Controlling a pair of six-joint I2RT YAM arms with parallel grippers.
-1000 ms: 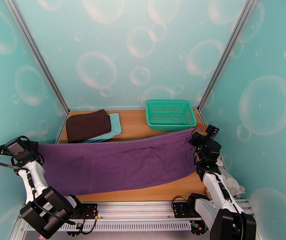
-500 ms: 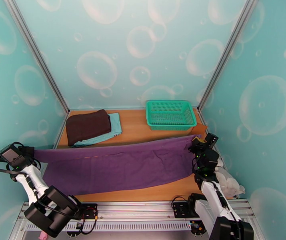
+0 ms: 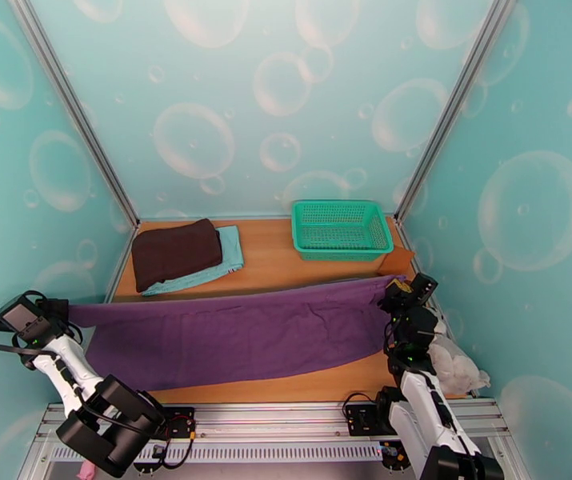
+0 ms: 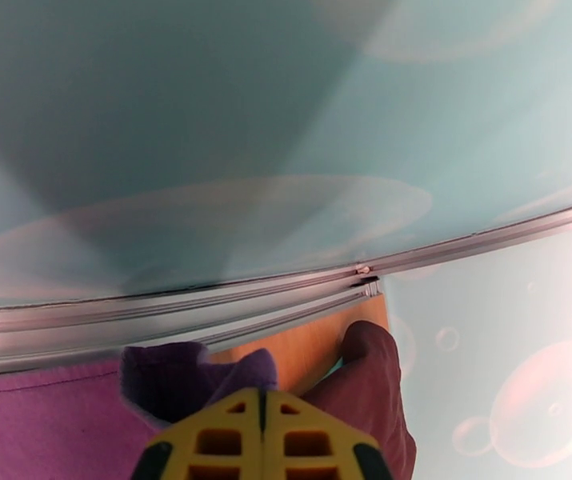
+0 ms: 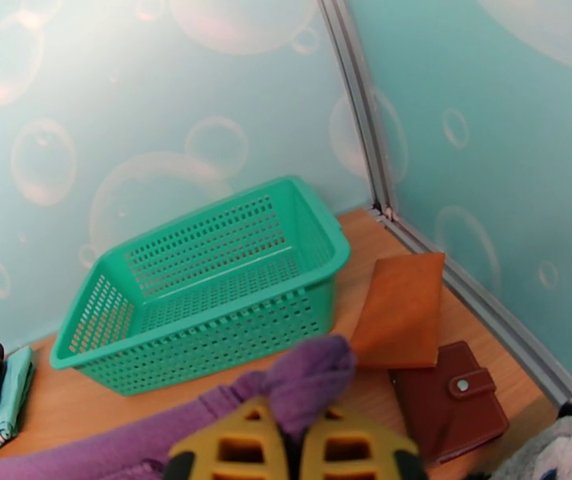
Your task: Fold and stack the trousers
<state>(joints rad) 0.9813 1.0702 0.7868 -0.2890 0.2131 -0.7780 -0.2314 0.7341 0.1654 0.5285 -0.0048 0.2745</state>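
Since a second ago, the trousers apparently hang lower.

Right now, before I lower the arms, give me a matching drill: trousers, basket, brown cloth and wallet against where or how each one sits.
Things
1. trousers
2. basket
3. brown cloth
4. wallet

States
A. lying on teal cloth
B. stretched between left gripper and right gripper
C. shut, right of the basket
D. empty

Pairs: 1-B, 2-D, 3-A, 4-C
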